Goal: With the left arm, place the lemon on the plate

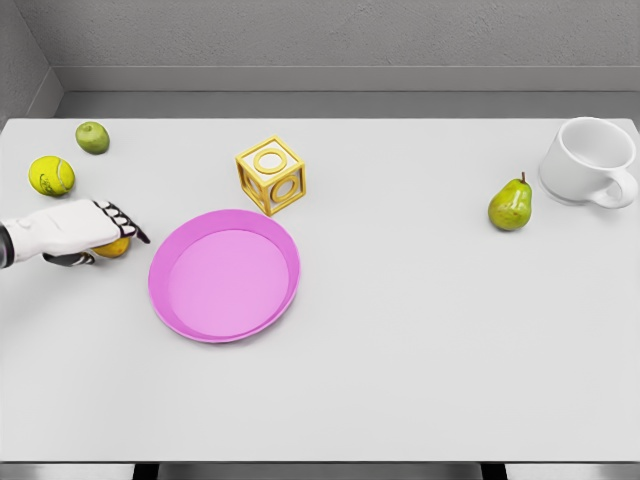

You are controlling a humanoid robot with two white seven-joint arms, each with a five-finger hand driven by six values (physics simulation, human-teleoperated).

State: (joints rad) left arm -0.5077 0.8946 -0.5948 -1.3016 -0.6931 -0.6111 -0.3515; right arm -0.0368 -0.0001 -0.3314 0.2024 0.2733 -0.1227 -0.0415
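The left hand (pixel 85 228) was seen laid over the lemon (pixel 113 247), fingers extended across it, on the table (pixel 420 340) just left of the pink plate (pixel 224 275).

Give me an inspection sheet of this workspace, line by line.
Surface: white table, flat.
Job's things: lemon mostly hidden under the left hand, just left of the empty pink plate.
Clutter: tennis ball, lime, yellow open-frame cube, pear, white mug.
Hands: left hand over the lemon, fingers dark-tipped; grasp unclear. Right hand not in view.
Cables: nothing seen.
Surroundings: grey wall behind.
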